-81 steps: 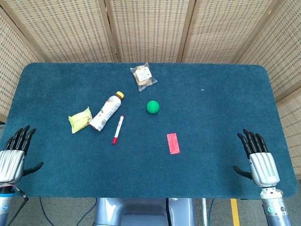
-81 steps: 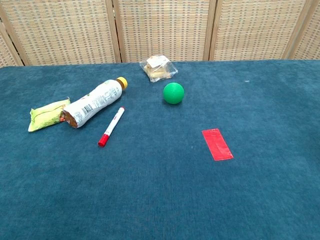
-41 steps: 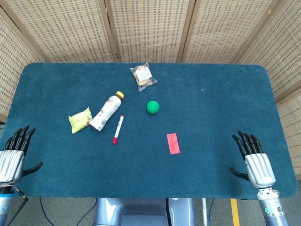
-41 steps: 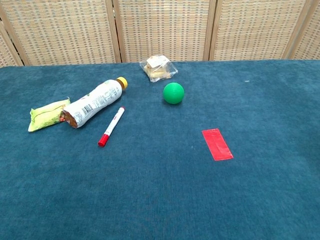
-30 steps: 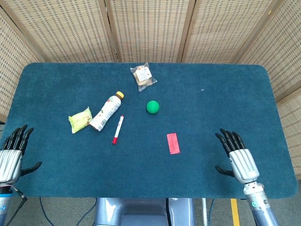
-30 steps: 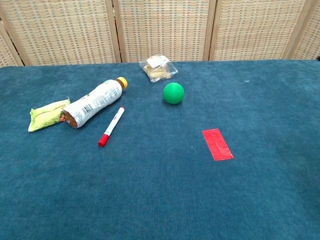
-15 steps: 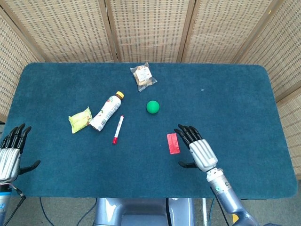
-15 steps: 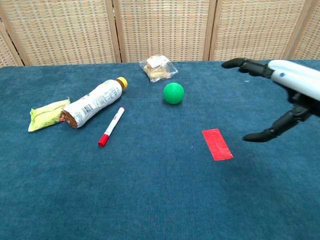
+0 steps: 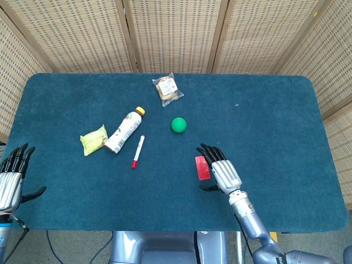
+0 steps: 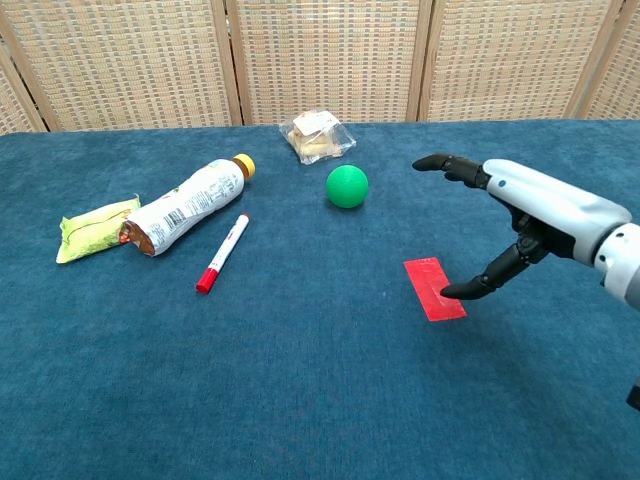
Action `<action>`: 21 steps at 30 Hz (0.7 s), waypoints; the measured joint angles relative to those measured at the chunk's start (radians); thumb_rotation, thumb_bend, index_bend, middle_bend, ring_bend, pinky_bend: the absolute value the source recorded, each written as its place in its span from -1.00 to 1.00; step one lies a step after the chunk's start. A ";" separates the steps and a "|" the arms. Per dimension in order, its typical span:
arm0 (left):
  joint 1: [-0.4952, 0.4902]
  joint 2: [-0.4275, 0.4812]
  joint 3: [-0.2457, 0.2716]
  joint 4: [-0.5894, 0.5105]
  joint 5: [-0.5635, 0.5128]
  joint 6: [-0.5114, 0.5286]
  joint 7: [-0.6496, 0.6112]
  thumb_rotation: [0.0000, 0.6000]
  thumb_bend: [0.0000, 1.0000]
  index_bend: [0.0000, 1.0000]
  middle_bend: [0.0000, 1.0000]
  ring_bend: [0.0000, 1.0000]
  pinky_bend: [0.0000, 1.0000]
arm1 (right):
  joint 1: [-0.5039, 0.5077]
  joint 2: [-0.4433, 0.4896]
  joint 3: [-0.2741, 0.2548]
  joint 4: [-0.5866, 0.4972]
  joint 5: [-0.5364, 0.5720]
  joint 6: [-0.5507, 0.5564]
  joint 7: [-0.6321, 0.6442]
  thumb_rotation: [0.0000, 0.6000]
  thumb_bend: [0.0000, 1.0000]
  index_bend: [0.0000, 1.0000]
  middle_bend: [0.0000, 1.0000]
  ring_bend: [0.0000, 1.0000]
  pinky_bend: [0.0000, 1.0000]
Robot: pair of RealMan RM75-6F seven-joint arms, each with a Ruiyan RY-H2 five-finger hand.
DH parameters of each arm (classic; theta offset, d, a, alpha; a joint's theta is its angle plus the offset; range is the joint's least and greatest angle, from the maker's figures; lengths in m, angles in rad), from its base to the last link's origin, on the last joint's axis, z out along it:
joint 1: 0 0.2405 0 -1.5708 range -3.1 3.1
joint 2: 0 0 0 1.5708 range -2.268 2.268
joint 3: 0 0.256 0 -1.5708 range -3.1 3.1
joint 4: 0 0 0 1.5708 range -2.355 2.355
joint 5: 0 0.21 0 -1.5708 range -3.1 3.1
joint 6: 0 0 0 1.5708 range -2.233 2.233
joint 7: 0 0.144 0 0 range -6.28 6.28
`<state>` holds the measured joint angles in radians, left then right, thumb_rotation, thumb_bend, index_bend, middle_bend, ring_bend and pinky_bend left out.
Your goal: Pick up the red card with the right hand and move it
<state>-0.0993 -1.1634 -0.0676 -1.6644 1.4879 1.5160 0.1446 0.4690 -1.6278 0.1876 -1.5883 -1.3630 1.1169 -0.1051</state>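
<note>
The red card (image 9: 201,166) (image 10: 432,287) lies flat on the blue cloth, right of the table's middle. My right hand (image 9: 219,170) (image 10: 520,215) hovers open just right of the card and partly above it, fingers spread, thumb reaching down toward the card's right edge. It holds nothing. Far away at the front left edge of the table, my left hand (image 9: 11,177) stays open and empty; only the head view shows it.
A green ball (image 9: 178,125) (image 10: 347,186) sits behind the card. Further left lie a red-capped marker (image 9: 137,150), a bottle on its side (image 9: 124,130) and a yellow-green packet (image 9: 93,139). A clear snack bag (image 9: 168,89) lies at the back.
My right hand has swept left from the table's right front edge to just beside and above the red card. The card and the left hand have not moved.
</note>
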 measured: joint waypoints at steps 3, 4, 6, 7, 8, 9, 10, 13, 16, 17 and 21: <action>0.000 0.003 -0.001 -0.004 0.002 0.002 -0.002 1.00 -0.91 -1.00 -1.00 -1.00 -0.73 | 0.003 -0.012 -0.002 0.006 0.016 -0.002 -0.010 1.00 -0.61 -0.98 -1.00 -1.00 -1.00; 0.000 0.004 -0.002 -0.004 0.001 0.002 -0.003 1.00 -0.91 -1.00 -1.00 -1.00 -0.73 | 0.005 -0.016 -0.003 0.009 0.023 -0.004 -0.014 1.00 -0.60 -0.98 -1.00 -1.00 -1.00; -0.001 0.005 -0.003 -0.005 -0.002 0.001 -0.003 1.00 -0.91 -1.00 -1.00 -1.00 -0.73 | 0.009 -0.025 -0.005 0.016 0.037 -0.009 -0.029 1.00 -0.60 -0.98 -1.00 -1.00 -1.00; -0.001 0.005 -0.003 -0.005 -0.003 0.000 -0.003 1.00 -0.91 -1.00 -1.00 -1.00 -0.73 | 0.010 -0.029 -0.005 0.021 0.043 -0.012 -0.037 1.00 -0.61 -0.98 -1.00 -1.00 -1.00; -0.002 0.005 -0.004 -0.005 -0.004 -0.001 -0.002 1.00 -0.91 -1.00 -1.00 -1.00 -0.73 | 0.013 -0.035 -0.006 0.026 0.050 -0.014 -0.045 1.00 -0.61 -0.98 -1.00 -1.00 -1.00; -0.002 0.004 -0.004 -0.005 -0.005 -0.002 -0.002 1.00 -0.91 -1.00 -1.00 -1.00 -0.73 | 0.015 -0.042 -0.005 0.036 0.059 -0.016 -0.057 1.00 -0.61 -0.98 -1.00 -1.00 -1.00; -0.003 0.004 -0.004 -0.005 -0.006 -0.003 -0.002 1.00 -0.91 -1.00 -1.00 -1.00 -0.73 | 0.018 -0.048 -0.005 0.045 0.065 -0.017 -0.067 1.00 -0.60 -0.98 -1.00 -1.00 -1.00; -0.003 0.004 -0.005 -0.003 -0.008 -0.004 -0.002 1.00 -0.91 -1.00 -1.00 -1.00 -0.73 | 0.026 -0.073 -0.002 0.080 0.088 -0.018 -0.096 1.00 -0.60 -0.98 -1.00 -1.00 -1.00; -0.004 0.003 -0.006 -0.002 -0.011 -0.006 -0.004 1.00 -0.91 -1.00 -1.00 -1.00 -0.73 | 0.033 -0.094 0.002 0.110 0.110 -0.020 -0.116 1.00 -0.59 -0.98 -1.00 -1.00 -1.00; -0.004 0.003 -0.006 -0.001 -0.012 -0.007 -0.004 1.00 -0.91 -1.00 -1.00 -1.00 -0.73 | 0.035 -0.099 0.003 0.118 0.113 -0.020 -0.122 1.00 -0.58 -0.97 -1.00 -1.00 -1.00; -0.005 0.003 -0.006 0.000 -0.014 -0.009 -0.004 1.00 -0.91 -1.00 -1.00 -1.00 -0.73 | 0.046 -0.123 0.006 0.156 0.131 -0.021 -0.154 1.00 -0.55 -0.98 -1.00 -1.00 -1.00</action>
<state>-0.1048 -1.1605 -0.0739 -1.6644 1.4741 1.5066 0.1410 0.5148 -1.7504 0.1941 -1.4323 -1.2319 1.0961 -0.2589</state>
